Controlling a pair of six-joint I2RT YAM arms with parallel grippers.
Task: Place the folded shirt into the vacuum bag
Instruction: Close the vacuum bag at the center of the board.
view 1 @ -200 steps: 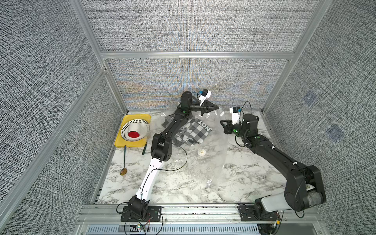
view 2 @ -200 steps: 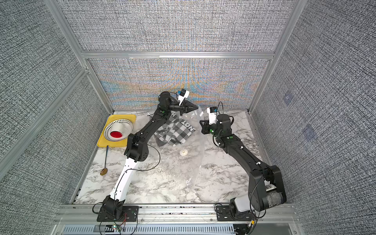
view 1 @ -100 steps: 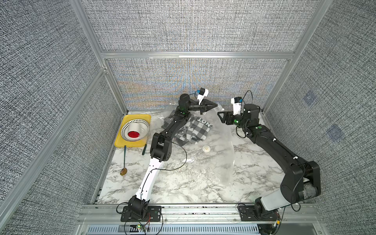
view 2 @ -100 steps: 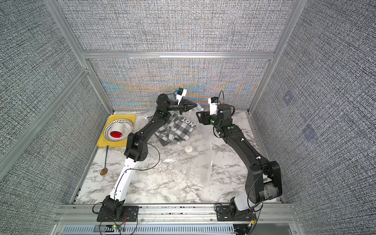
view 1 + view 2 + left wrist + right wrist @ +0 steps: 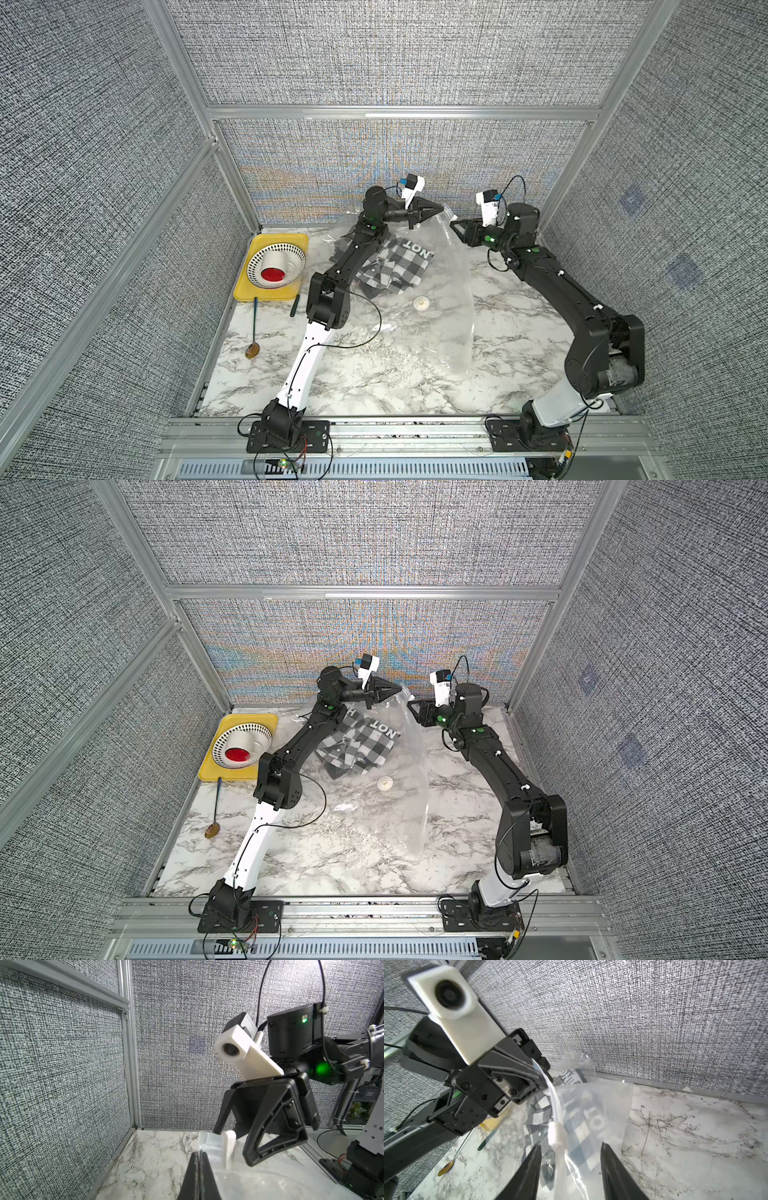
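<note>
While its far edge hangs lifted near the back wall, the vacuum bag sprawls across the middle of the marble table, its valve disc facing up. The folded shirt, checked, shows through the plastic at the far end; whether inside or beneath, I cannot tell. The left gripper is clenched on the bag's raised edge. The right gripper, just right of it, stands released, the bag's white slider just ahead of its parted tips. A yellow tray sits far left.
</note>
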